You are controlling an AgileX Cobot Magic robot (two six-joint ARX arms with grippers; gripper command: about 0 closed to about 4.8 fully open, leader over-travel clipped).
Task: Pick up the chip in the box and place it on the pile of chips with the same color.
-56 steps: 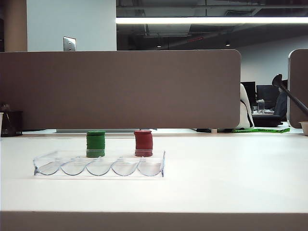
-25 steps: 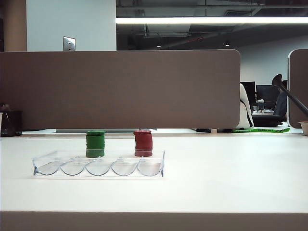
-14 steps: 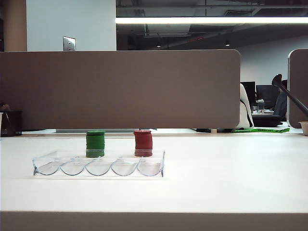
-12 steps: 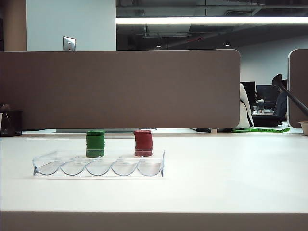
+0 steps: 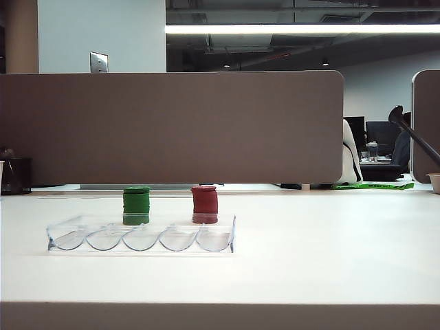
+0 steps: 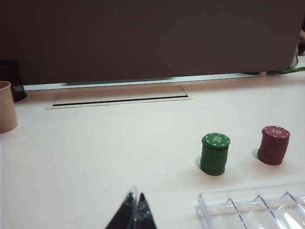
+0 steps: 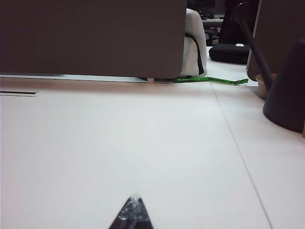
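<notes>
Clear plastic box (image 5: 141,237), long and low with scalloped half-round grooves, on a smooth white table (image 5: 309,254). No loose chip visible in it. Green pile of chips (image 6: 215,154), a ribbed cylinder with white "20" and rim dots on top, stands ahead of the left gripper (image 6: 134,210), whose tips are pinched together, empty. Red stack (image 6: 273,145) reads "10". Right gripper (image 7: 133,207) closed, over bare table.

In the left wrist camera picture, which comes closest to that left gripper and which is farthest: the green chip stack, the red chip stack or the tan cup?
Measured from the left gripper, whose jaws are shut low over the table:
1. The green stack, nearest, just behind the clear tray.
2. The red stack and the tan cup, on opposite sides of the gripper, come next in that order, the cup farthest.
</notes>
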